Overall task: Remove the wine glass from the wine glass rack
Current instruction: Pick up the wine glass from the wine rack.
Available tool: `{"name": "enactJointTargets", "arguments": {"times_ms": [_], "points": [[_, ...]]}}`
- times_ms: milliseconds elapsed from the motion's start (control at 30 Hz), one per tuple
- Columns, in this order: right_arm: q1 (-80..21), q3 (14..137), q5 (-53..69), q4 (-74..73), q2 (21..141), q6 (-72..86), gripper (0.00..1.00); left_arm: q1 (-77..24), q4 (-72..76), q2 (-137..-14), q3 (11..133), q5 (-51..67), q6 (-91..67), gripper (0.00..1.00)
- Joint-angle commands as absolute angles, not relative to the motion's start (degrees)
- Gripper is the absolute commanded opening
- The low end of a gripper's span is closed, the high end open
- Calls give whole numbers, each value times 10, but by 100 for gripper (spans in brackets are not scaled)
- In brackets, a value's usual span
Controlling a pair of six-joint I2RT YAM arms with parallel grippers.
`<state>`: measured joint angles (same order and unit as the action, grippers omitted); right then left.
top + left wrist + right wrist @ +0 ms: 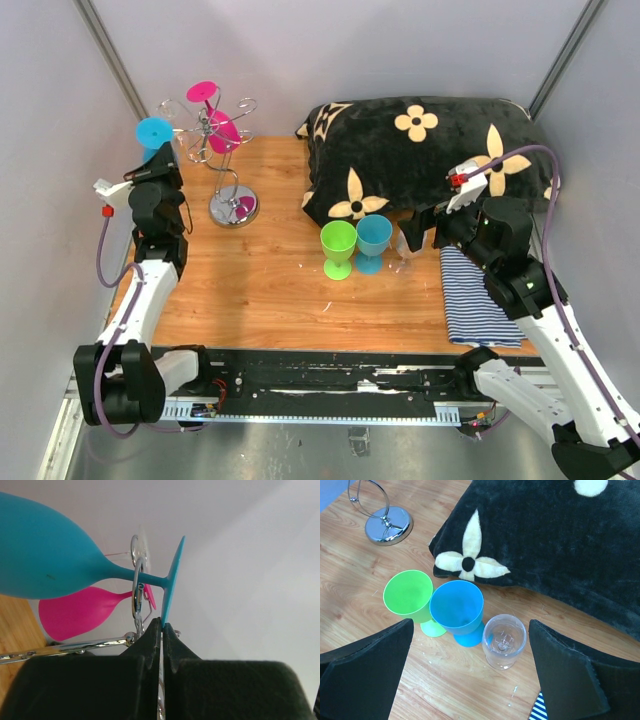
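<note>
Left gripper [161, 628] closed, tips at teal wine glass [50, 555] foot on wine glass rack [135, 602] — right gripper [470, 675] wide, empty.

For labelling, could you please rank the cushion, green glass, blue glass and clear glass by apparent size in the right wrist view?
1. cushion
2. blue glass and green glass, about alike
3. clear glass

Wood table [270, 290]: rack [233, 208], cushion [430, 160] (flowered), green cup [338, 248], blue cup [373, 240], clear glass [504, 640], cloth [475, 300]
</note>
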<state>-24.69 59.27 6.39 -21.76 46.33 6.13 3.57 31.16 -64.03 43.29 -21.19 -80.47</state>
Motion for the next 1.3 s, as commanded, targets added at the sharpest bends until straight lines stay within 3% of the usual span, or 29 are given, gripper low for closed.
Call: {"name": "enactJointTargets", "arguments": {"times_ms": [0, 433, 633, 867, 1267], "points": [[-237, 582, 57, -200, 452, 56, 98, 36, 320, -622, 455, -229, -807, 0], [-237, 574, 47, -199, 438, 50, 98, 36, 275, -652, 501, -267, -793, 1], [-237, 572, 50, -198, 435, 49, 98, 24, 352, -670, 475, -240, -797, 1], [-238, 578, 52, -201, 435, 48, 98, -40, 394, -698, 480, -336, -785, 0], [-238, 577, 47, -202, 432, 41, 98, -51, 380, -730, 492, -396, -777, 1]]}}
